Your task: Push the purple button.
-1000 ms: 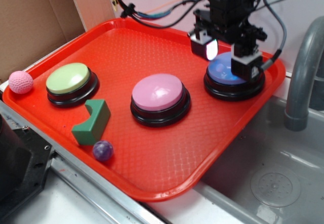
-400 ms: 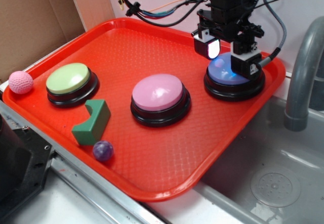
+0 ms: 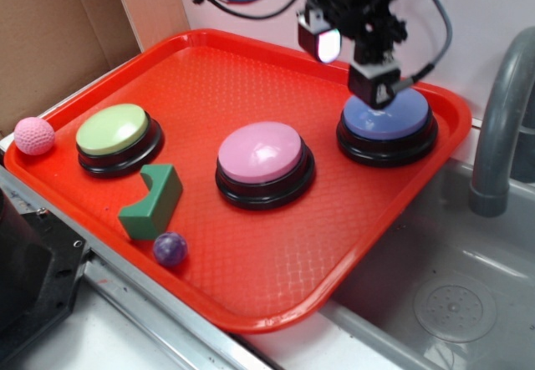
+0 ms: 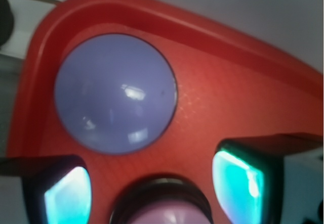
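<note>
The purple button point(image 3: 394, 121), a glossy periwinkle dome on a black base, sits in the far right corner of the red tray point(image 3: 251, 303). My gripper point(image 3: 347, 63) hangs just above its back left edge, clear of the dome, with the jaws open and empty. In the wrist view the purple button point(image 4: 115, 93) lies ahead of my gripper point(image 4: 152, 188), and both glowing fingertips point(image 4: 238, 181) stand wide apart over the tray.
A pink-topped button point(image 3: 261, 154) sits mid-tray and also shows in the wrist view point(image 4: 167, 216). A green button point(image 3: 113, 129), a green block point(image 3: 152, 199) and a small purple ball point(image 3: 170, 248) lie left. A pink ball point(image 3: 34, 135) rests on the tray. A sink and grey pipe point(image 3: 500, 119) are right.
My gripper has lifted off the purple button's top and moved up and to the left. The button's glow under the fingers is gone.
</note>
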`<state>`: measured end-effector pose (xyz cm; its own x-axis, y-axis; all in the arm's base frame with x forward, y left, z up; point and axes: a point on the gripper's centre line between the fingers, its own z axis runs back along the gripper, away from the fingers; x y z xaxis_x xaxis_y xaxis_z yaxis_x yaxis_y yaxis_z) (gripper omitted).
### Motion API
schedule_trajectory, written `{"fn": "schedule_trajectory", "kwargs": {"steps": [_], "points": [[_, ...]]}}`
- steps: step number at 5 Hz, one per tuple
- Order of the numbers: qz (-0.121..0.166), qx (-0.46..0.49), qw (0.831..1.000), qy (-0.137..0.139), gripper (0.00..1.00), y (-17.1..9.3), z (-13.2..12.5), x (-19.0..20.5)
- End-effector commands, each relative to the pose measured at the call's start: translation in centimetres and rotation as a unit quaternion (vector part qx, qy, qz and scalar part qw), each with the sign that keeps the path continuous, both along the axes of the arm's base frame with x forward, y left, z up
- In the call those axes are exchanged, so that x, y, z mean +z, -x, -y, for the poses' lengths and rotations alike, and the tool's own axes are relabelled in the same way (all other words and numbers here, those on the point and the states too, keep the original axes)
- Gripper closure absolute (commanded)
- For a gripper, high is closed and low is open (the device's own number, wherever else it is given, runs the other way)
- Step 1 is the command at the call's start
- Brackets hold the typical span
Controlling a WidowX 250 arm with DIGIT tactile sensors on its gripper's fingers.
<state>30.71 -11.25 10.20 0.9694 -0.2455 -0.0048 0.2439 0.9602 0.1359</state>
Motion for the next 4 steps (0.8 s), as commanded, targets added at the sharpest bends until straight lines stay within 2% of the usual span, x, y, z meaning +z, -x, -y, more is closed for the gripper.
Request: {"fn": "schedule_trajectory", "kwargs": {"steps": [1, 3, 4], "points": [[0.064, 0.003, 0.997, 0.042, 0.0, 1.3, -0.7, 5.1], [0.069, 0.038, 0.995, 0.065, 0.0, 3.0, -1.6, 6.0], [0.053, 0.049, 0.995, 0.073, 0.0, 3.6, -2.4, 6.5]]}}
